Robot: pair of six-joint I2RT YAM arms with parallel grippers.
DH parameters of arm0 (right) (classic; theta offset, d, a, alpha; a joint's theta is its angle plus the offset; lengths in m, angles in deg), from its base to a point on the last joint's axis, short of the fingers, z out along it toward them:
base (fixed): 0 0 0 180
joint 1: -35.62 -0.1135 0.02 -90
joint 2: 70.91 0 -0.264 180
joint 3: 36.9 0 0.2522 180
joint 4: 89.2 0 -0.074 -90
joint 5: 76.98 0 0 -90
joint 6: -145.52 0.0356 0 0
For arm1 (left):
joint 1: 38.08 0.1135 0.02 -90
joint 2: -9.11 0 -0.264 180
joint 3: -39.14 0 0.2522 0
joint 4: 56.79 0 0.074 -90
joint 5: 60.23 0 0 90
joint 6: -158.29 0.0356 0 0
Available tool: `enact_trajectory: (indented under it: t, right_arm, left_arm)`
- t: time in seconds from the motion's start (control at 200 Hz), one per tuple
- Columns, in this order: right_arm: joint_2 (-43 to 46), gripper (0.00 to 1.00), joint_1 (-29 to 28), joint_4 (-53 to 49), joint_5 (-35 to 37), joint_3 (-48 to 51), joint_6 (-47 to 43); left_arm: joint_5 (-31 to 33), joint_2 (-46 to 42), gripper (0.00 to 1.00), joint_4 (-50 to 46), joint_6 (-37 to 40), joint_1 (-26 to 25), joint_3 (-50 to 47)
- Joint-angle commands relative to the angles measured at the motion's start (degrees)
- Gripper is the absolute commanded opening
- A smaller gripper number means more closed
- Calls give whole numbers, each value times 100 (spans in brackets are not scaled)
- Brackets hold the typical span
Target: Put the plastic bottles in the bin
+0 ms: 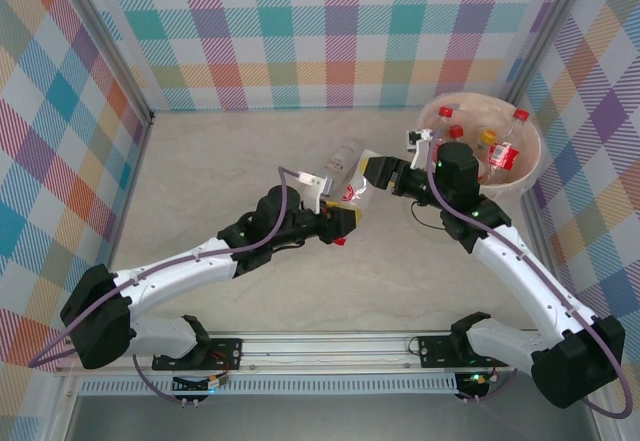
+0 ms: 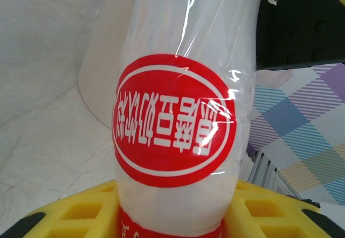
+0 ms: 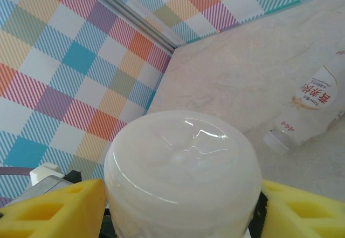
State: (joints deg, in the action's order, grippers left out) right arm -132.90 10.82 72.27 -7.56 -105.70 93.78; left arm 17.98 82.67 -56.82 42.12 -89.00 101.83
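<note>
My left gripper [image 2: 172, 216] is clamped on the red-labelled bottle [image 2: 172, 119] near its neck. My right gripper [image 3: 180, 205] is closed round the same pale bottle [image 3: 180, 162], base toward the wrist camera. Both hold one bottle. I'd free the left first, then swing right over the bin [image 1: 535, 156], just beside that arm, and release above its middle. Another bottle [image 3: 307, 108] lies on the tabletop [image 1: 220, 161].
</note>
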Motion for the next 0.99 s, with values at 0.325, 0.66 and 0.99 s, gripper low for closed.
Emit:
enact_trajectory:
  t: [0.325,0.66,0.99]
  right_arm:
    - [90,56,-44,-112,21,-66,-268]
    - [-258,51,-8,-2125,1319,-2383,-2334]
    - [-612,42,318,-2292,2895,-4375,-3494]
  left_arm:
    - [-17,98,64,50,45,-129,360]
    - [1044,-257,100,248,-640,-123,-455]
    - [1868,-157,100,-1117,-577,-76,-50]
